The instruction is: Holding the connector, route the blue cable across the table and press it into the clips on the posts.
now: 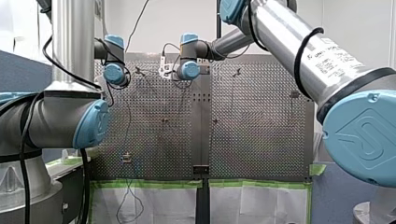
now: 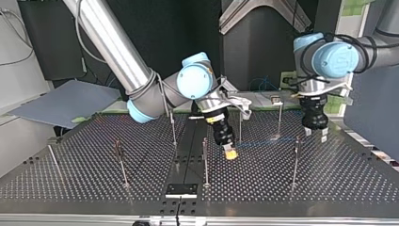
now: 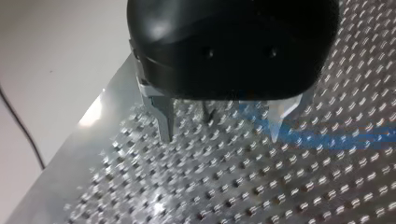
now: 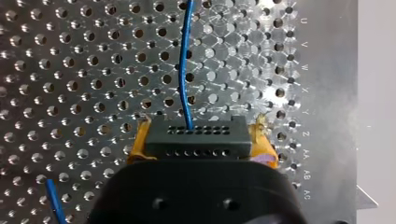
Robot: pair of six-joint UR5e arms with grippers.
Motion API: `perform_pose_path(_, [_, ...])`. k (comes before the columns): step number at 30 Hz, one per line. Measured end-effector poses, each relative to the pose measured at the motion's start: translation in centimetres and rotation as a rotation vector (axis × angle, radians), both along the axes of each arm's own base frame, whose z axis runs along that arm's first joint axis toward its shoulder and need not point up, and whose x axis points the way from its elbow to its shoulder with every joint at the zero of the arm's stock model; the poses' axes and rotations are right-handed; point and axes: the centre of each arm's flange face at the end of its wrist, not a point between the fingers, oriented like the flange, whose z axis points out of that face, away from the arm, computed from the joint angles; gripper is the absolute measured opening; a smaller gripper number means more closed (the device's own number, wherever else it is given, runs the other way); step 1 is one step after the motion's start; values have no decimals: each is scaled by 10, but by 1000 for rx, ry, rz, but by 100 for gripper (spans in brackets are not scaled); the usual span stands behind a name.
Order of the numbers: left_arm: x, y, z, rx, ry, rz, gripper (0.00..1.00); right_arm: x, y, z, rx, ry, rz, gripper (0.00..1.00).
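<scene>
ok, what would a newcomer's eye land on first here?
My right gripper, its yellow pads clamped on a black connector, with the blue cable running ahead of it over the perforated table. Next, my left gripper hanging open above the table, and the thin posts standing across it in the top view.

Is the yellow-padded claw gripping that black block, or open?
Shut on it: my right claw presses its yellow pads against both ends of the black rectangular connector, from which the thin blue cable runs out.

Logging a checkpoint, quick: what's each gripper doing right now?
Left gripper: open, holding nothing.
Right gripper: shut on the black connector.
</scene>
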Motion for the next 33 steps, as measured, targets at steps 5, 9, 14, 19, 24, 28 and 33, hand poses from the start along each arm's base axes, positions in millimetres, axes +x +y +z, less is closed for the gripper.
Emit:
perform_pose_path(5, [-17, -8, 2, 0, 25, -18, 99, 1, 1, -1, 3, 3, 2, 0])
perform_pose_path(9, [-31, -15, 13, 4, 33, -34, 99, 1, 2, -2, 8, 6, 3, 0])
perform_pose_path(14, [-46, -26, 21, 33, 45, -71, 99, 0, 1, -6, 16, 11, -3, 0])
perform_pose_path(19, [-61, -38, 34, 79, 36, -103, 99, 1, -1, -17, 32, 27, -7, 0])
perform_pose_path(24, [-68, -49, 38, 127, 46, -130, 99, 1, -2, -23, 39, 35, -9, 0])
perform_pose_path(28, [-67, -58, 32, 162, 66, -150, 99, 1, -4, -24, 41, 37, -11, 0])
perform_pose_path(33, [-63, -69, 26, 205, 69, -174, 99, 0, -4, -24, 41, 37, -11, 0])
